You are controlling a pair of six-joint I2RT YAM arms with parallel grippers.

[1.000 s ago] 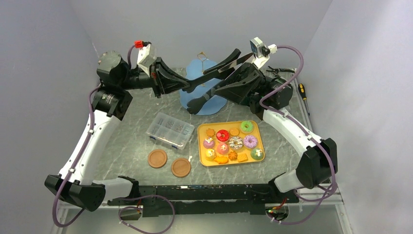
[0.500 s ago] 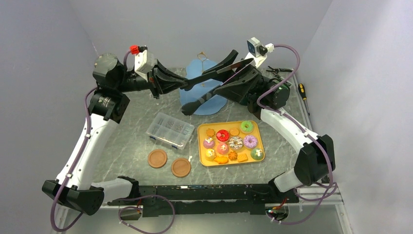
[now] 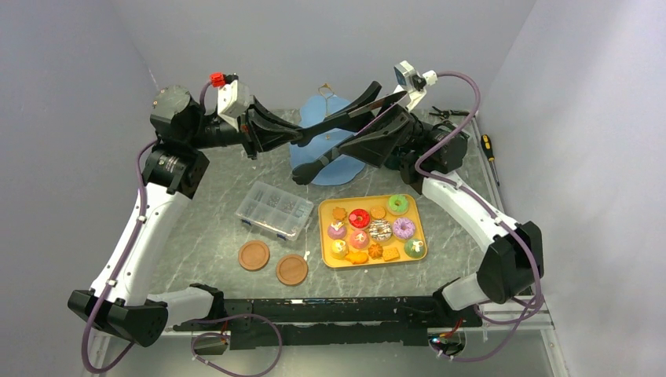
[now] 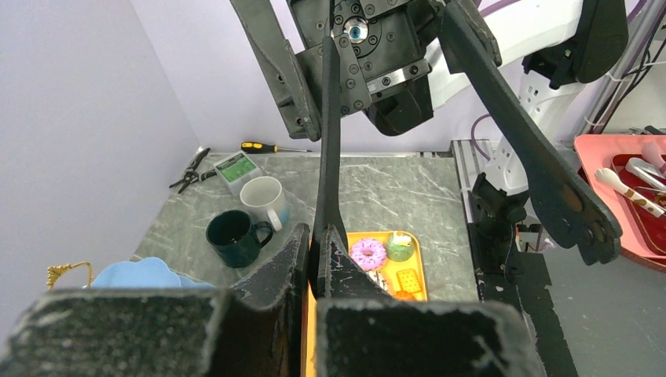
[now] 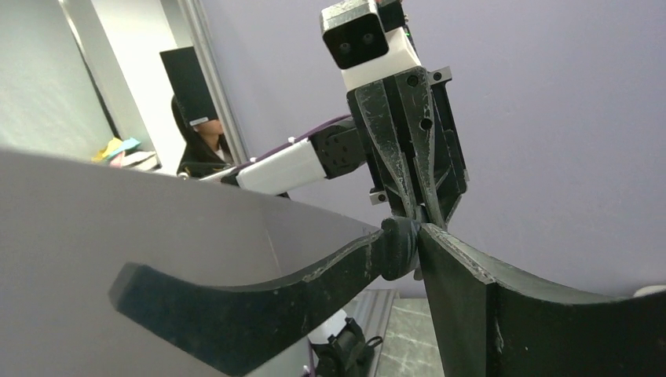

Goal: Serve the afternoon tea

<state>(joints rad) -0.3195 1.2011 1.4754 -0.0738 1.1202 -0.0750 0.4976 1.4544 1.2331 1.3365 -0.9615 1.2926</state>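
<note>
Black tongs (image 3: 334, 126) hang in the air above the light-blue stand (image 3: 326, 163), whose gold loop (image 3: 323, 86) shows behind. My left gripper (image 3: 301, 136) is shut on the thin near end of the tongs (image 4: 330, 141). My right gripper (image 3: 316, 145) faces it with its jaws wide apart, one on each side of the tongs. I cannot tell whether they touch the tongs. Toy doughnuts and biscuits (image 3: 359, 217) lie on a yellow tray (image 3: 421, 224). A dark-green mug (image 4: 232, 236) and a white mug (image 4: 263, 200) stand behind the tray and are hidden in the top view.
A clear compartment box (image 3: 273, 210) sits left of the tray. Two brown coasters (image 3: 254, 255) (image 3: 291, 269) lie near the front. Pliers (image 3: 448, 114) and a screwdriver (image 3: 488, 145) lie at the back right. Grey walls close in on three sides.
Both wrists have hardly moved. The tongs stay in the left gripper, and the right gripper's jaws stay spread around them.
</note>
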